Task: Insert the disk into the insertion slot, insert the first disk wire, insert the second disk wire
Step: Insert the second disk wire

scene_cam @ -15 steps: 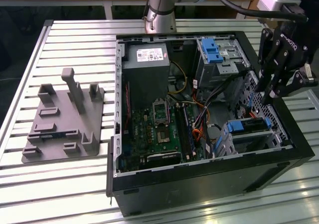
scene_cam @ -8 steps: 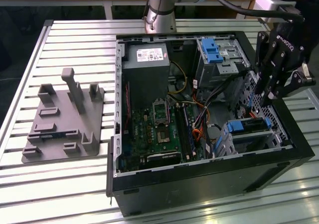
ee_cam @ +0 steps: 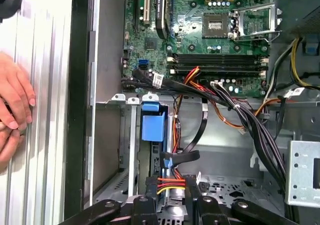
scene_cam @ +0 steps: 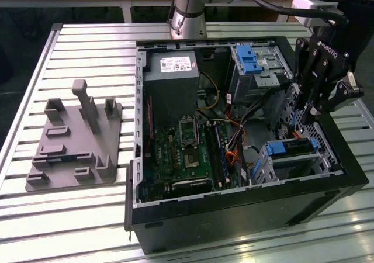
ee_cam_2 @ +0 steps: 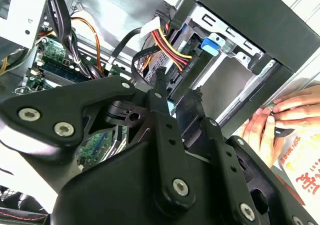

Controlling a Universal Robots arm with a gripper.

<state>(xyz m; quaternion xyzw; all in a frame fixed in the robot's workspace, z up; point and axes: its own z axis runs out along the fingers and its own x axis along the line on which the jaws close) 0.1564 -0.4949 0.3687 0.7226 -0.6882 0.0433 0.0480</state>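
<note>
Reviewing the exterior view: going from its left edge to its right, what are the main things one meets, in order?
Grey fixture plate → power supply → bay with the blue latch → hand, lowered at the case's far right side.

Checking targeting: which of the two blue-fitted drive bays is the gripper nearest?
The low insertion slot holding the blue-framed disk; the gripper hangs just over it. The taller bay with the blue latch stands farther off.

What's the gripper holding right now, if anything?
Apparently nothing; the red-yellow-black disk wire is near the part-open gripper, not pinched by it.
</note>
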